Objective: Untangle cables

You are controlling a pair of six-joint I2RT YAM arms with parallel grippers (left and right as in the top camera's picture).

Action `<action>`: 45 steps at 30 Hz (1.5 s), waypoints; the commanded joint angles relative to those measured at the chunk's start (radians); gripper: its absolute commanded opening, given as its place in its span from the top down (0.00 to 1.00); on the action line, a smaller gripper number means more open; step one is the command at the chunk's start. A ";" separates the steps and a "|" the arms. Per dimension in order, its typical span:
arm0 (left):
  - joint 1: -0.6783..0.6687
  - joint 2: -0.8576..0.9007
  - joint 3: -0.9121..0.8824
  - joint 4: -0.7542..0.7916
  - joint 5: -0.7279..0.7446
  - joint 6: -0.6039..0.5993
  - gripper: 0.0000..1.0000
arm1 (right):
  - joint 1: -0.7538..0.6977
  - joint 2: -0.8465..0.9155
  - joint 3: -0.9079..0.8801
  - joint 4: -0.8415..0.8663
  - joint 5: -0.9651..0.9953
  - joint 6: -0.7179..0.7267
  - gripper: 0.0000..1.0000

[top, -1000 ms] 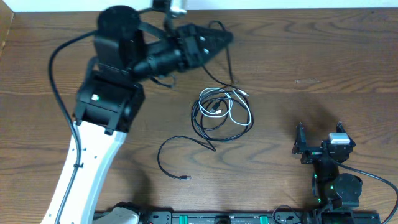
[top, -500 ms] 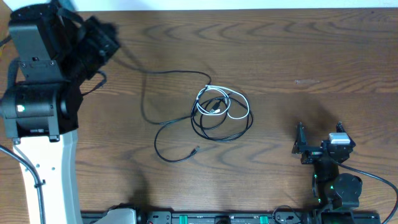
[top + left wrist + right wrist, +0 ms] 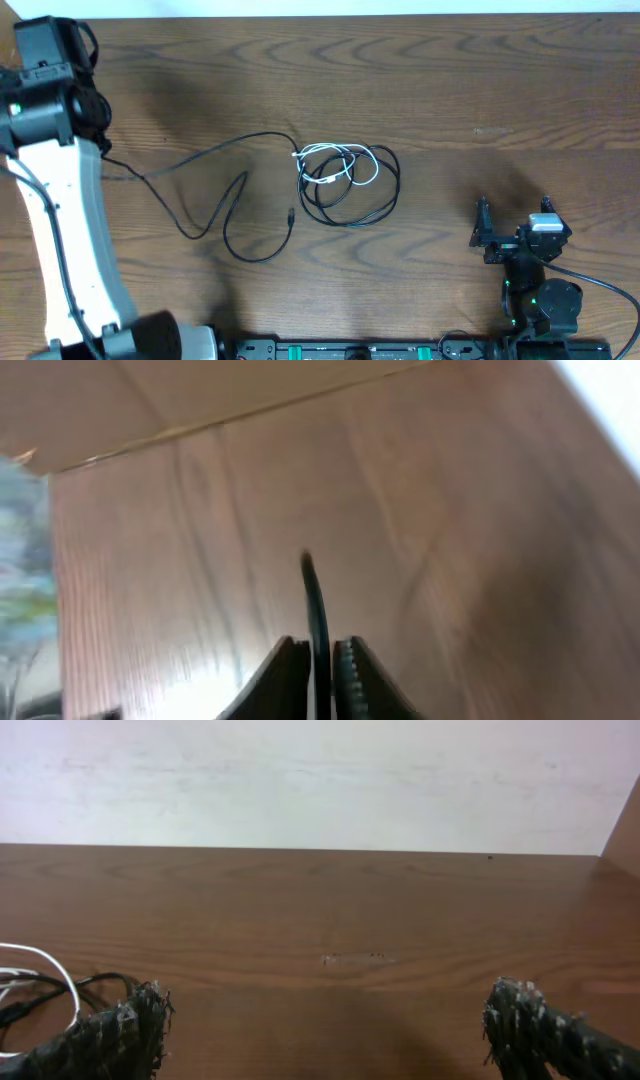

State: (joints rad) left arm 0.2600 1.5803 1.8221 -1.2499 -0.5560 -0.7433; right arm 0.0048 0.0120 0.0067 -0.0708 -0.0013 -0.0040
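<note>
The left end effector (image 3: 320, 675) is seen in the left wrist view with its fingers nearly together, clamped on a thin black cable (image 3: 315, 600) that rises between them. In the overhead view this arm is at the far left rear of the tabletop (image 3: 450, 90), and a black strand is laid out from there, running rightward to the tangle (image 3: 345, 180) near the middle. The long axis of that strand therefore runs left to right, with the knot to the right of the holding end effector and well apart from it. A slack loop of black cable is also seen between the two, ending in a small plug (image 3: 290, 213) just left of the tangle. Whether loop and strand belong to one cable cannot be told.

The white cable (image 3: 330, 152) is coiled inside the black loops of the tangle, and nothing there looks freed yet.

The right end effector (image 3: 515, 210) is parked at the near right edge with its fingers wide apart, and nothing is held or touched. The tangle lies to its left and further back, nearer to it than to the left one, so it is judged the better placed arm to pin or lift the coil.
</note>
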 commanded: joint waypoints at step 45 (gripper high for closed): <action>-0.454 0.283 -0.298 0.504 0.693 0.083 0.23 | 0.012 -0.005 -0.002 -0.005 -0.002 0.014 0.01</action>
State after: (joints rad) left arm -0.1947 1.8160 1.5368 -0.7830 0.1734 -0.6308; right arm 0.0048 0.0120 0.0067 -0.0708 -0.0017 -0.0040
